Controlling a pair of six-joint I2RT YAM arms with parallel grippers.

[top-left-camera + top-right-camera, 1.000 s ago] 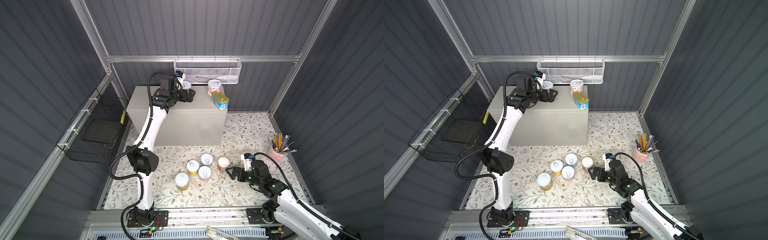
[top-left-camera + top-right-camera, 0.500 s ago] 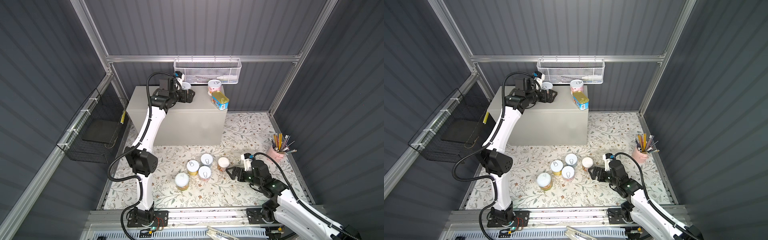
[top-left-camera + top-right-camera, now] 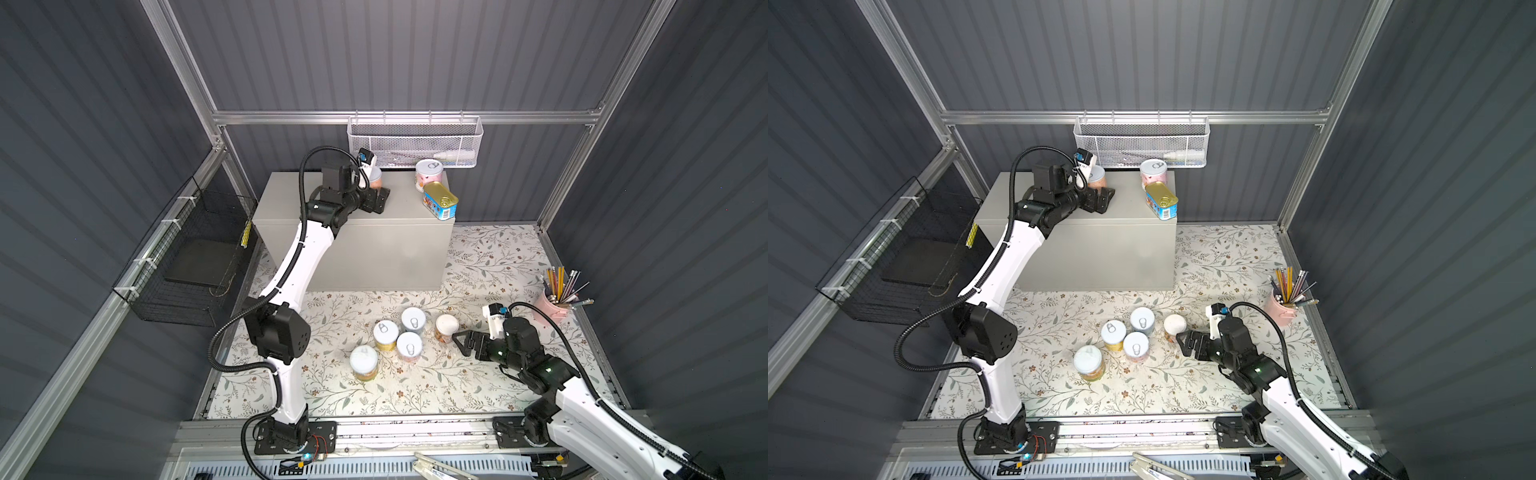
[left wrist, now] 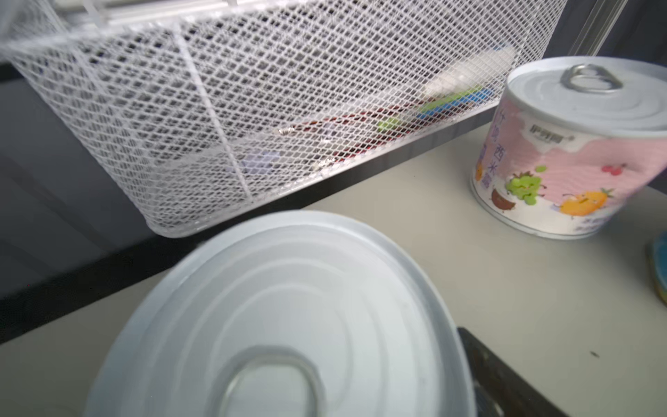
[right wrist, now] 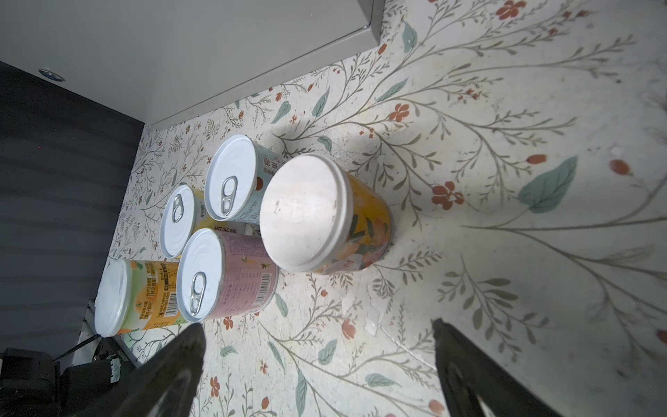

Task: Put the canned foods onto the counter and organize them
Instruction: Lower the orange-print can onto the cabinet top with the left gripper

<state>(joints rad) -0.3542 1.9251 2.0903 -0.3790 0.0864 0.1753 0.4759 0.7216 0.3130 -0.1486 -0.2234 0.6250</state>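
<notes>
Dark grey ribbed walls and an aluminium frame enclose a floral mat [image 3: 490,257]. The counter [image 3: 353,241] stands at the back, under a white mesh basket [image 3: 415,141]. On the counter's flat top, the left gripper [image 3: 376,197] has its jaws spread wide at an orange-labelled can [image 3: 375,176]. Whether the fingers touch that can I cannot tell. Further along the top, off to that gripper's side, stand a pink can [image 3: 428,174] and the blue tin [image 3: 439,200]. Down on the mat, the right gripper [image 5: 314,361] is released and empty. A white-lidded can [image 5: 317,213] stands just ahead of its fingertips, apart from them. Four more cans [image 5: 231,274] cluster beyond that one.
</notes>
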